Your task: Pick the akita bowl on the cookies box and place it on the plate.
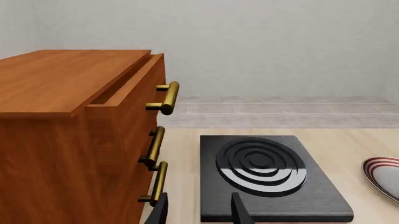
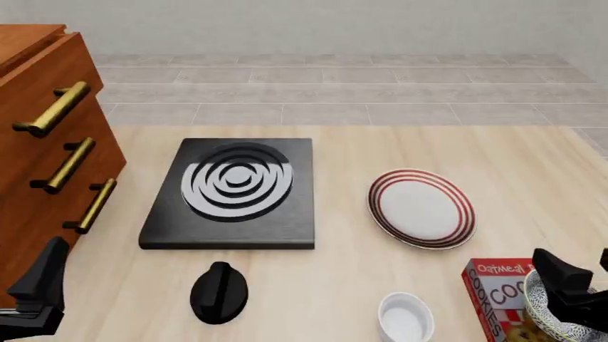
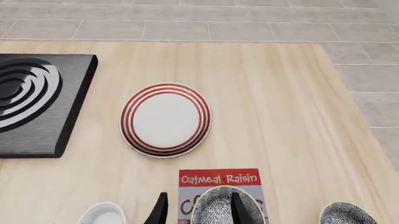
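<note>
- The akita bowl (image 3: 223, 205) sits on the cookies box (image 3: 218, 183), at the table's near right edge in the front view.
- The right gripper (image 3: 198, 211) straddles the bowl's rim, one finger outside and one inside; whether it pinches the rim cannot be told.
- The plate (image 2: 421, 208) lies bare, just beyond the box.
- The left gripper (image 1: 198, 211) hangs open beside the wooden drawer cabinet (image 1: 68, 140), near the stove burner (image 1: 262, 164).
- A small white bowl (image 2: 406, 317) stands left of the box.

left tool (image 2: 38, 299) just hangs low at the near left with fingers spread apart, right tool (image 2: 567, 288) sits low at the near right, fingers parted too
</note>
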